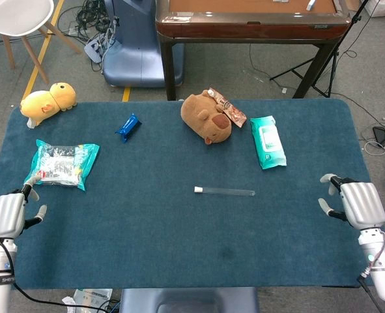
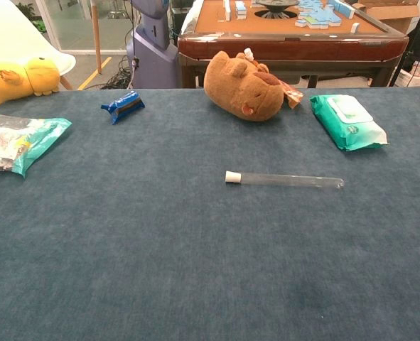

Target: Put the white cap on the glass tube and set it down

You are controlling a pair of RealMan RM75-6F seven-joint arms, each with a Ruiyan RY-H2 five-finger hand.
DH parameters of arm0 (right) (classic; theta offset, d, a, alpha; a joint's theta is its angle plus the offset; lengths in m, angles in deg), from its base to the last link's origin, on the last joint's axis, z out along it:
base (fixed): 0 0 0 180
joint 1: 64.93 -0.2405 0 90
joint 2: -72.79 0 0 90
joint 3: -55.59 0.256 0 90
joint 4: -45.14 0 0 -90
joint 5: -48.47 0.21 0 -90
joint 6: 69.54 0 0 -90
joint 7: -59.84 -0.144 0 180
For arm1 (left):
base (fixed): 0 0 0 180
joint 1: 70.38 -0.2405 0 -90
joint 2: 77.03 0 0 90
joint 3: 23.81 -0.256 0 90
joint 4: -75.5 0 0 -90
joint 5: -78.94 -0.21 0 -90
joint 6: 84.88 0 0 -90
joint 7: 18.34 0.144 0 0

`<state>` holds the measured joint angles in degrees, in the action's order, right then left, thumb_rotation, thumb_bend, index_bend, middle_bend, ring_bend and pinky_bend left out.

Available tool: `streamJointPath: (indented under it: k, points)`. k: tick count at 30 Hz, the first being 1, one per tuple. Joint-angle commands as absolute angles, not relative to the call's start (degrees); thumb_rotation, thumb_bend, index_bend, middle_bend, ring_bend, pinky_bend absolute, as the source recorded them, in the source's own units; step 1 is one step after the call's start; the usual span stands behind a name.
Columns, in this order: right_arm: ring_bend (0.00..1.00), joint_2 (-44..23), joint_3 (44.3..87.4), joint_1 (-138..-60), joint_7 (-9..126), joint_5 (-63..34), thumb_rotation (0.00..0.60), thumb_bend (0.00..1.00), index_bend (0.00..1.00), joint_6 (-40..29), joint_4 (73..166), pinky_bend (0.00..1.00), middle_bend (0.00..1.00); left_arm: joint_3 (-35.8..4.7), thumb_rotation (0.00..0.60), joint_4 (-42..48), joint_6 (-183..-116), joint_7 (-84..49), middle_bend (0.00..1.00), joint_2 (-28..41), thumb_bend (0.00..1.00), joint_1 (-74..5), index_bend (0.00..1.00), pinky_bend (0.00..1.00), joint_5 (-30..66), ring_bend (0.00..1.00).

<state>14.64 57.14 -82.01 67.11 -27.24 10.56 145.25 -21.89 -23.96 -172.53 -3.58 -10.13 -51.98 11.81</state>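
Mid-bench lies the glass tube (image 1: 226, 191), white cap (image 1: 198, 190) fitted on its end; left hand (image 1: 5, 216) and right hand (image 1: 360, 203) sit empty, fingers apart, at the bench (image 1: 146, 228) edges

My bench (image 1: 146, 228) is covered in dark blue cloth. The glass tube (image 1: 228, 192) lies flat near the middle, well apart from both of my hands, with the white cap (image 1: 198, 190) on the end turned toward my left robot hand (image 1: 6, 215). Just beyond that hand lies a teal snack packet (image 1: 60, 164), and further off a yellow plush toy (image 1: 47, 103) and a small blue wrapper (image 1: 128, 126). Beyond my right robot hand (image 1: 358, 203) a green pack of wipes (image 1: 268, 141) lies flat. A brown plush toy (image 1: 207, 117) rests at the far edge, with a brown wrapper (image 1: 227, 108) touching it.
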Motion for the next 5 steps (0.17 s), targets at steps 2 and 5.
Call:
streamJointPath:
  k: [2, 5]
  points:
    - [0.52, 14.3, 56.1, -79.8, 65.9, -29.8, 0.6, 0.3, 0.36, 12.4, 144.6, 0.63, 0.55, -23.3, 0.6, -24.8, -175.8, -3.2, 0.49, -9.2, 0.31, -55.2, 0.21, 0.52, 8.8, 0.48]
    - [0.52, 13.9, 56.1, -79.3, 65.7, -30.7, 0.6, 0.3, 0.36, 12.3, 144.4, 0.63, 0.55, -23.5, 0.6, -25.2, -176.3, -2.8, 0.49, -9.0, 0.31, -56.3, 0.21, 0.52, 7.7, 0.48]
